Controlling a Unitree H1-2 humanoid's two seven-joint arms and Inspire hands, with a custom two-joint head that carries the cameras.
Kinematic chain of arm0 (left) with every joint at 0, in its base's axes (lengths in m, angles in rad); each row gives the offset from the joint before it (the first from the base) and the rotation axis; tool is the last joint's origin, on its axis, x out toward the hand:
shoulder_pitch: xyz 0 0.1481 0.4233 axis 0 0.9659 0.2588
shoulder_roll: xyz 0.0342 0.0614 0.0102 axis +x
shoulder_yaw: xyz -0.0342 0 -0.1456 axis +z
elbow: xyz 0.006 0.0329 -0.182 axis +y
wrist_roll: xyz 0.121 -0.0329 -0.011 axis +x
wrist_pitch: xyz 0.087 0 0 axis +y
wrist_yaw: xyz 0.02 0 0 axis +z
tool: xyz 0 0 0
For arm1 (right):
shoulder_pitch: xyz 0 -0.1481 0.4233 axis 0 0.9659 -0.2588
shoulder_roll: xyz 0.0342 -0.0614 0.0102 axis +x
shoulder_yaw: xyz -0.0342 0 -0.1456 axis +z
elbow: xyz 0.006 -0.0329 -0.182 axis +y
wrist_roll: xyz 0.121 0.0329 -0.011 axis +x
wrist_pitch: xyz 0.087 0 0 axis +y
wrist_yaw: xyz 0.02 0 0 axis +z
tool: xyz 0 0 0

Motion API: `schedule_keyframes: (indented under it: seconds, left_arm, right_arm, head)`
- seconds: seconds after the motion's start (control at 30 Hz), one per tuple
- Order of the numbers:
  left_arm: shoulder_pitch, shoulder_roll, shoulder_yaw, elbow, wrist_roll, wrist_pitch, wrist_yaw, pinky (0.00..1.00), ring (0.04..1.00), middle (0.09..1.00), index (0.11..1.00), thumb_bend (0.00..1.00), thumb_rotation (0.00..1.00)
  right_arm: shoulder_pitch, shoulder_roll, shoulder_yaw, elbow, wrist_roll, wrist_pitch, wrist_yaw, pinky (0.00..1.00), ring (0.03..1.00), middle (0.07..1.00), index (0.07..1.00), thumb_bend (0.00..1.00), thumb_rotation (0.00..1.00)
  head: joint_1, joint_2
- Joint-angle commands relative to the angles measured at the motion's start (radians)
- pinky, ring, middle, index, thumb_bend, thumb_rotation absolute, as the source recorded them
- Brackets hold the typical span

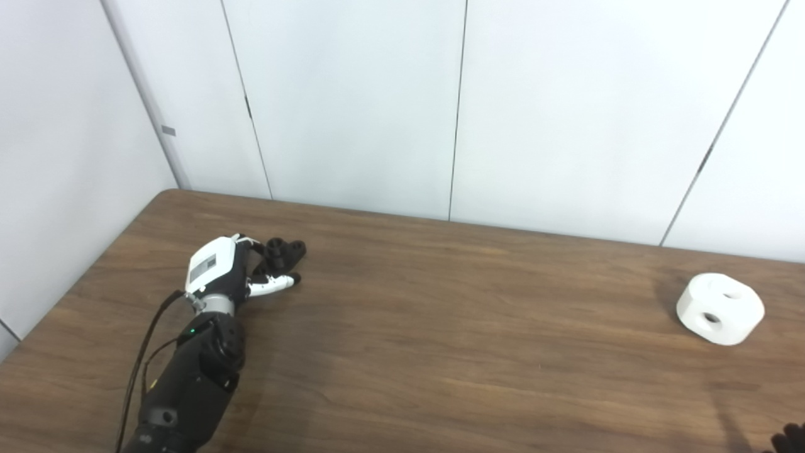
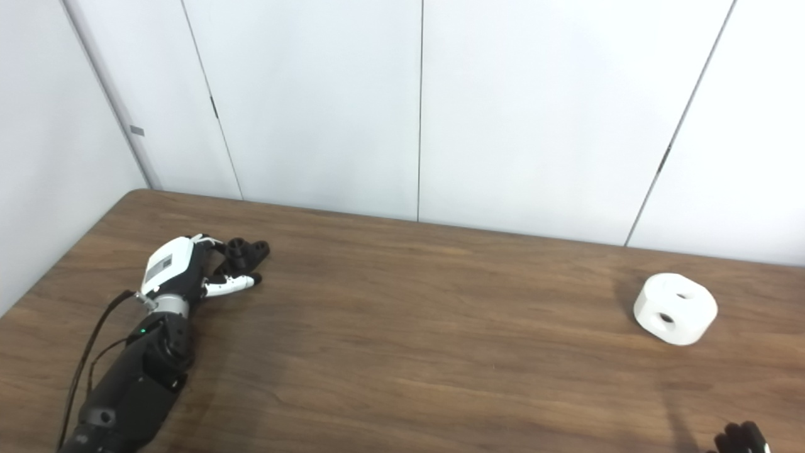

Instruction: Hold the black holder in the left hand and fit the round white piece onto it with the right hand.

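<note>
Black holder [image 1: 286, 250] knobby, matte; round white piece [image 1: 720, 308] smooth.

- Brown wood-grain table [image 1: 440, 327] with a rounded far-left corner.
- White wall panels [image 1: 352, 100] behind it, divided by thin dark seams.
- Small grey tag [image 1: 168, 130] on the left panel edge.

on the table [image 1: 402, 352], the holder [image 1: 286, 249] lies at the far left, with the left hand [image 1: 220, 270] against its near-left side. the round piece [image 1: 720, 308] rests at the far right, well apart from both. the right hand [image 2: 742, 438] sits at the near right edge, nearer than the round piece. a panelled wall [image 1: 352, 107] stands behind the table.
</note>
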Motion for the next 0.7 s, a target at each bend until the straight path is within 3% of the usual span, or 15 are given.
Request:
schedule_keyframes:
  seconds: [0.0,0.17,0.4,0.47,0.67]
  left_arm:
    - [-0.039,0.031,0.004,0.001,0.008,-0.004,0.021,0.96,0.989,0.927,0.694,0.79,0.32]
    - [-0.036,0.031,0.001,-0.008,0.008,-0.001,0.024,0.98,0.988,0.922,0.670,0.79,0.31]
    - [-0.029,0.023,0.019,-0.009,-0.022,-0.040,0.054,0.98,0.976,0.898,0.593,0.77,0.18]
    - [-0.028,0.020,0.027,-0.003,-0.034,-0.060,0.064,0.99,0.974,0.891,0.512,0.58,0.09]
    - [-0.025,0.020,0.032,0.006,-0.061,-0.101,0.077,0.98,0.963,0.862,0.487,0.52,0.05]
  right_arm:
    - [-0.004,0.031,0.015,0.065,-0.008,0.068,-0.015,0.99,0.989,0.980,0.971,0.65,0.90]
    - [-0.005,0.031,0.014,0.069,-0.012,0.062,-0.015,1.00,0.996,0.982,0.976,0.65,0.91]
    - [-0.003,0.033,0.014,0.063,-0.022,0.058,-0.018,1.00,1.000,0.989,0.984,0.62,0.93]
    - [-0.002,0.034,0.014,0.060,-0.021,0.060,-0.020,1.00,1.000,0.988,0.983,0.62,0.93]
    - [0.000,0.035,0.013,0.058,-0.026,0.068,-0.026,0.99,0.998,0.985,0.971,0.64,0.93]
  head:
    - [0.000,0.001]
    - [0.002,0.003]
    - [-0.001,0.005]
    - [-0.001,0.005]
    - [-0.004,0.008]
